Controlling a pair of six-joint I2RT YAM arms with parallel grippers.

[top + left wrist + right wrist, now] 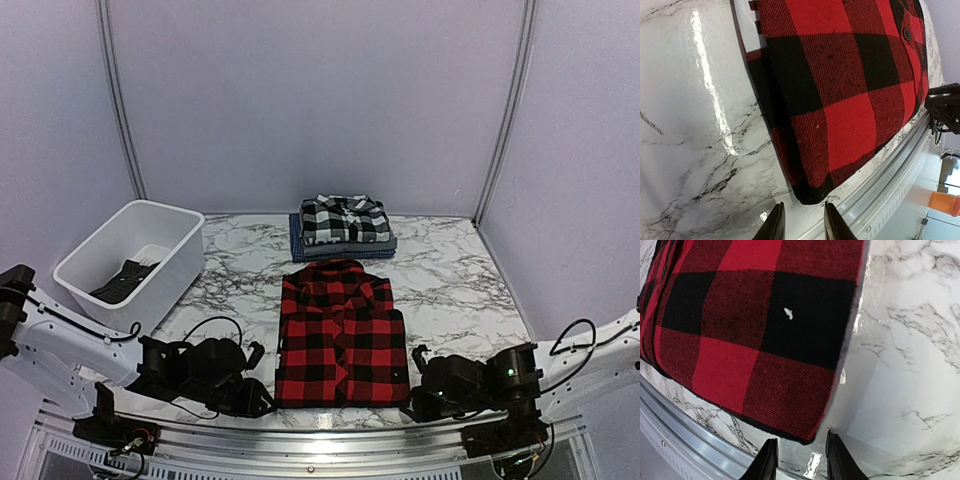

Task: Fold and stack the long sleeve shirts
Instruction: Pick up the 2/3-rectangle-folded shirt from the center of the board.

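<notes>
The red shirt [343, 335] lies flat in the middle of the table [450, 270], its long axis running straight away from me, collar at the far end and hem along the near edge; that hem is what my next move turns on. My left claw [260, 400] sits low at the near left corner and my right claw [412, 405] at the near right corner, so each arm is nearest its own side, and I judge neither should cross over.

From the left wrist, the left claw [803, 206] is parted and empty, and the corner of the red shirt [840, 75] lies just ahead of the gap between the fingers [775, 225]. From the right wrist it is the same picture mirrored: the right claw [801, 437] is released and grasping nothing, with the corner of the red shirt [750, 315] just ahead of its tips. I judge a short push forward would put the hem between each pair of jaws.

The plaid shirt [344, 218] tops a folded pile at the far side, well apart from both claws; the tub [95, 255] stands at the far left.

What I cannot settle:
- whether my tips touch the cloth or stop just short;
- how many layers lie at each corner, and where the sleeves are, though a dark flap [757, 57] shows along the left edge;
- what lies under the plaid shirt, since only blue and grey edges show;
- what the dark thing in the tub is.
</notes>
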